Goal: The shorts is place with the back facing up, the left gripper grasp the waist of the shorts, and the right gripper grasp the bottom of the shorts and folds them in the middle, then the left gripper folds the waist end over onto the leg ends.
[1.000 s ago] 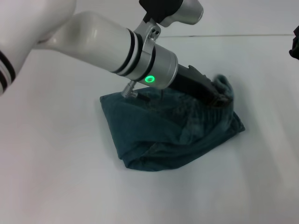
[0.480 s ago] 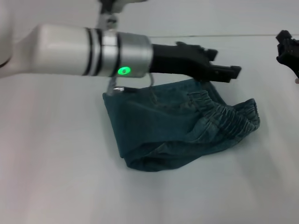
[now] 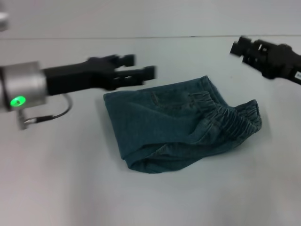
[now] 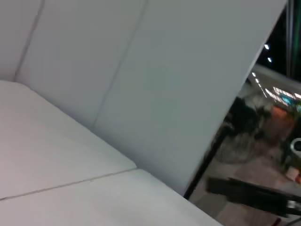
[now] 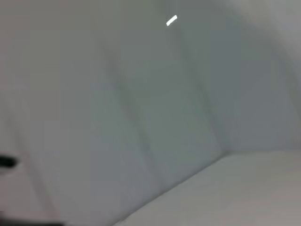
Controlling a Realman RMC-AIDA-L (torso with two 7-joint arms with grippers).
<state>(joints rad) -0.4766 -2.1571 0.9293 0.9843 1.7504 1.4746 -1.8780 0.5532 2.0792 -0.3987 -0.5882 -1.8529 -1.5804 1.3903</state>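
Note:
The blue denim shorts (image 3: 176, 125) lie folded in a compact bundle on the white table (image 3: 70, 179), with the gathered elastic waist (image 3: 237, 117) on top at the right side. My left gripper (image 3: 138, 71) hovers open just off the bundle's far left corner, holding nothing. My right gripper (image 3: 240, 47) is raised at the far right, apart from the shorts. Both wrist views show walls and table, not the shorts.
A seam in the table runs across the top of the head view, with more white table behind. A thin cable (image 3: 56, 113) loops under my left wrist.
My left gripper let go of the waist, which now rests on the leg ends, and drew back to the left. My right gripper moved further into view at the far right.

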